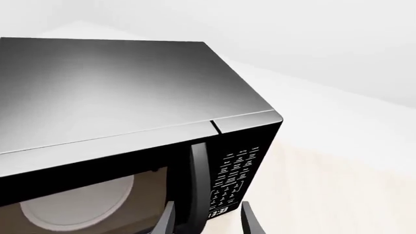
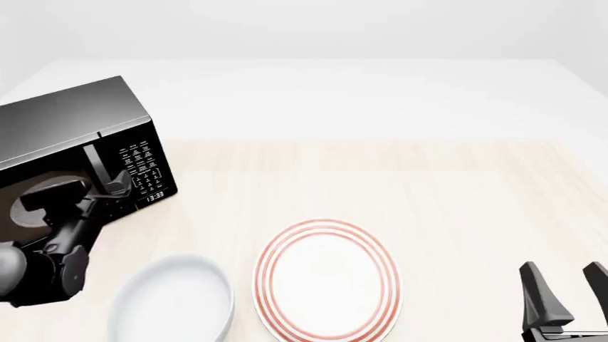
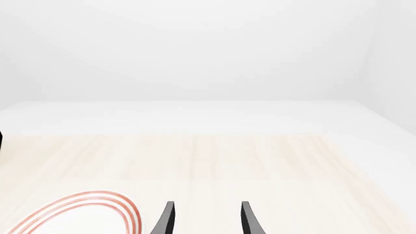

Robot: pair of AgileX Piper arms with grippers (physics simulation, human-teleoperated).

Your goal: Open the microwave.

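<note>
Left tool (image 1: 206,222) spread wide, one finger on each side of the handle (image 1: 198,185), not pinching yet. The microwave (image 2: 76,135) sits at the bench's (image 2: 380,178) far left, door apparently shut. Best play, I'd say: close squarely on the bar, then pull along the door's arc, not straight back. Right tool (image 2: 562,296) idles spread, near the red-ringed plate (image 2: 328,281).

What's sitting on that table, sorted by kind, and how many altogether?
Microwave: 1
White bowl: 1
Red-ringed plate: 1
Total: 3
</note>
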